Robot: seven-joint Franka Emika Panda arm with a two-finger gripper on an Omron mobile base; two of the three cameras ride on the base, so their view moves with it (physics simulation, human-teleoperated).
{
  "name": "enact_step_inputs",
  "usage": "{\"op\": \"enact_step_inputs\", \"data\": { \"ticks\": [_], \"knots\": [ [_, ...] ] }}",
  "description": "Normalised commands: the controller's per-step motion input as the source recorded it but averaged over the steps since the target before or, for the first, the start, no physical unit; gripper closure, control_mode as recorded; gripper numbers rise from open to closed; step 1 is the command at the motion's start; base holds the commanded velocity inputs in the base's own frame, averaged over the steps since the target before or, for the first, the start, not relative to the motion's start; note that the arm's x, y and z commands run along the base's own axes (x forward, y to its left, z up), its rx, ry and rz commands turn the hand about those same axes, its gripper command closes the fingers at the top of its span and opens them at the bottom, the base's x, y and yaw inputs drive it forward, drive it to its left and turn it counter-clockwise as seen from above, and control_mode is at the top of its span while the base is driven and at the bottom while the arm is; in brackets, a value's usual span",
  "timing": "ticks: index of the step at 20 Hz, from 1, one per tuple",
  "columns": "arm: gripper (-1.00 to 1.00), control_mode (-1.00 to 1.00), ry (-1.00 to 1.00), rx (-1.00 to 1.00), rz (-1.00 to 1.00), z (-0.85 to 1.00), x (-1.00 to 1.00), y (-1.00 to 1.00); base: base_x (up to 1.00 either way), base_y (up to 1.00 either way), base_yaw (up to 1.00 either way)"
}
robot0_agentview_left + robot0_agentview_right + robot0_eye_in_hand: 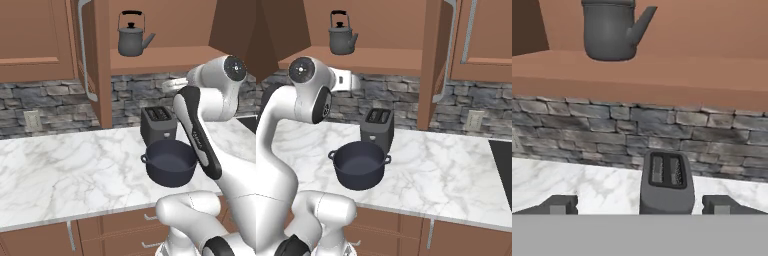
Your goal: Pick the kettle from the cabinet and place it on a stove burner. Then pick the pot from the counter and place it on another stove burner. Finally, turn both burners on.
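Our gripper (639, 205) has its fingers spread wide and empty, above the counter (60, 175) facing the toaster (666, 182). The kettle (132, 36) sits on the cabinet (165, 57) shelf, and the pot (171, 163) rests on the counter just before the toaster.

The white marble counter (65, 175) carries the pot (171, 162) and a black toaster (158, 125), while the cabinet (165, 57) shelf (bare wood) bears the kettle (131, 37).
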Motion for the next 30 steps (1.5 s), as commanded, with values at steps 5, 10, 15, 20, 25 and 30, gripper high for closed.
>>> {"op": "enact_step_inputs", "data": {
  "ticks": [5, 10, 15, 20, 25, 30],
  "knots": [
    [-1.0, -1.0, -0.18, 0.0, 0.05, 0.5, 0.0, 0.0, 0.0, 0.0, 0.0],
    [-1.0, -1.0, -0.16, 0.0, 0.04, 0.51, 0.0, 0.0, 0.0, 0.0, 0.0],
    [-1.0, -1.0, -0.14, 0.0, 0.03, 0.45, 0.0, 0.0, 0.0, 0.0, 0.0],
    [-1.0, -1.0, -0.13, 0.0, 0.01, 0.36, 0.0, 0.02, 0.0, 0.0, 0.0],
    [-1.0, -1.0, -0.05, -0.01, 0.0, 0.11, 0.0, 0.05, 0.0, 0.0, 0.0],
    [-1.0, -1.0, 0.0, 0.0, 0.0, 0.0, 0.0, 0.0, 0.0, 0.0, 0.0]
  ]
}}
